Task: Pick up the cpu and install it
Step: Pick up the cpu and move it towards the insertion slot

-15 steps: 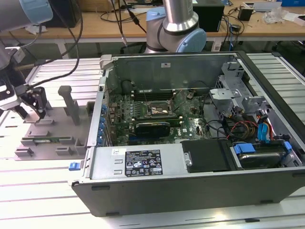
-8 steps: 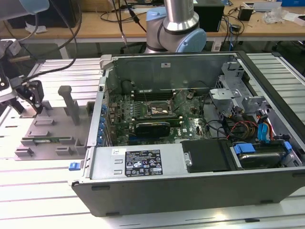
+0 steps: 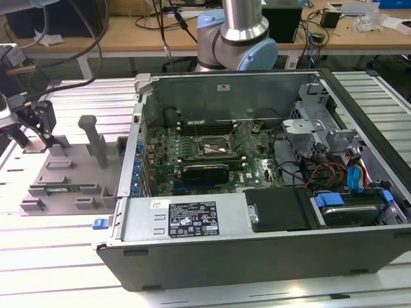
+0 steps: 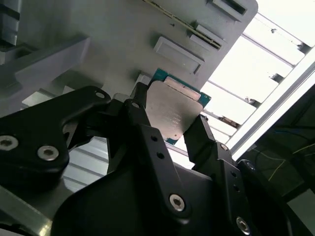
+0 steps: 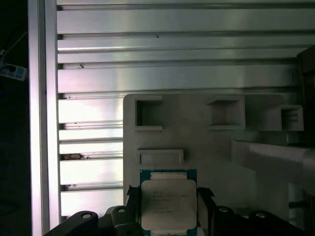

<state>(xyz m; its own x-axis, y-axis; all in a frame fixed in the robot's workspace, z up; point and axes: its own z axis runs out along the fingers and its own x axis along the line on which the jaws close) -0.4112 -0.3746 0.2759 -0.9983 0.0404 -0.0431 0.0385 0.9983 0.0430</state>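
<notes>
The cpu (image 4: 172, 112) is a flat square chip with a silver top and a thin teal rim, seen in both wrist views (image 5: 169, 204). My gripper (image 4: 170, 122) is shut on it, one black finger (image 4: 139, 105) against each opposite edge (image 5: 169, 209). The chip hangs just over the grey parts fixture (image 5: 197, 147). In the exterior view the gripper (image 3: 42, 123) is at the far left, above that fixture (image 3: 64, 173). The dark motherboard socket (image 3: 215, 149) lies inside the open computer case (image 3: 257, 192), well off toward the exterior view's right.
The fixture carries upright grey posts (image 3: 96, 138) and several rectangular pockets (image 5: 147, 114). It rests on a ribbed aluminium table (image 5: 172, 44). Inside the case are a drive cage (image 3: 321, 128), cables (image 3: 356, 173) and a silver-grey power supply (image 3: 279, 208). The arm's base (image 3: 237, 32) stands behind the case.
</notes>
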